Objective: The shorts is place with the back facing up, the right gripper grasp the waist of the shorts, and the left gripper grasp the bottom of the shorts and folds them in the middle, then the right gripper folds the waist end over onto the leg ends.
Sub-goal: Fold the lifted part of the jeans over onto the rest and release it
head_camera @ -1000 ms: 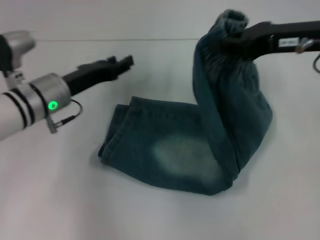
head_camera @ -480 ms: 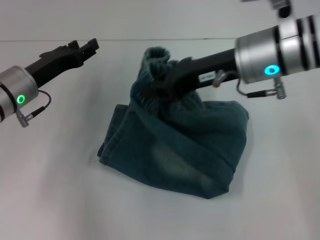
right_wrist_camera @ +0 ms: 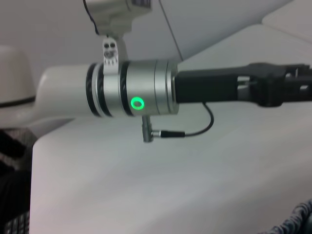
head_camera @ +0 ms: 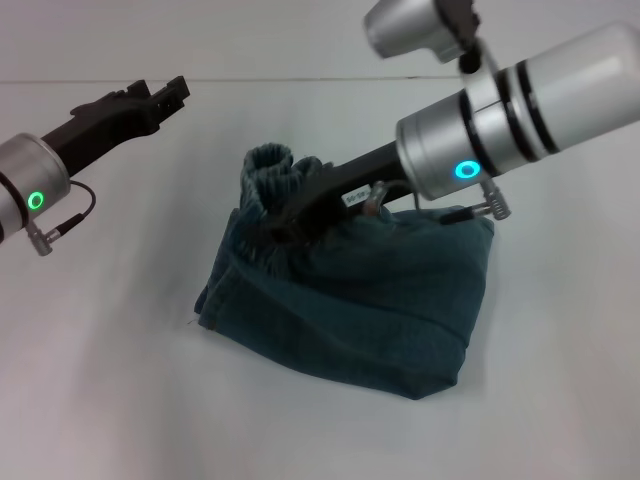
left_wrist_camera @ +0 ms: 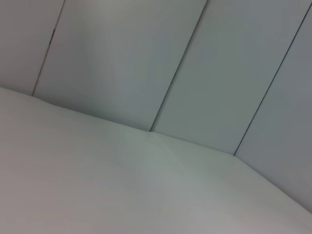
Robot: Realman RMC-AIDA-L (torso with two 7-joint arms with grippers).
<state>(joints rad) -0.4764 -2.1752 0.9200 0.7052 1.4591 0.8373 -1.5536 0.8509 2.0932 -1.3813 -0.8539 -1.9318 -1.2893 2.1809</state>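
The blue-green denim shorts (head_camera: 370,300) lie doubled over on the white table (head_camera: 110,390). Their gathered waist (head_camera: 272,172) is held up above the leg ends at the left of the pile. My right gripper (head_camera: 272,222) reaches in from the right and is shut on that waist. A white label shows on its black bar (head_camera: 356,194). My left gripper (head_camera: 166,92) hovers at the upper left, well clear of the cloth, with its two fingertips slightly apart and nothing between them. In the right wrist view the left gripper (right_wrist_camera: 285,87) shows beyond its silver wrist (right_wrist_camera: 131,95), with a bit of the shorts (right_wrist_camera: 298,220) at the corner.
Grey wall panels (left_wrist_camera: 146,53) stand behind the table's far edge (head_camera: 300,79). The left wrist view shows only bare table (left_wrist_camera: 122,185) and wall.
My right gripper has carried the waist down and to the left over the leg ends, covering the pale patch. My left gripper drew back up and to the left, then held still.
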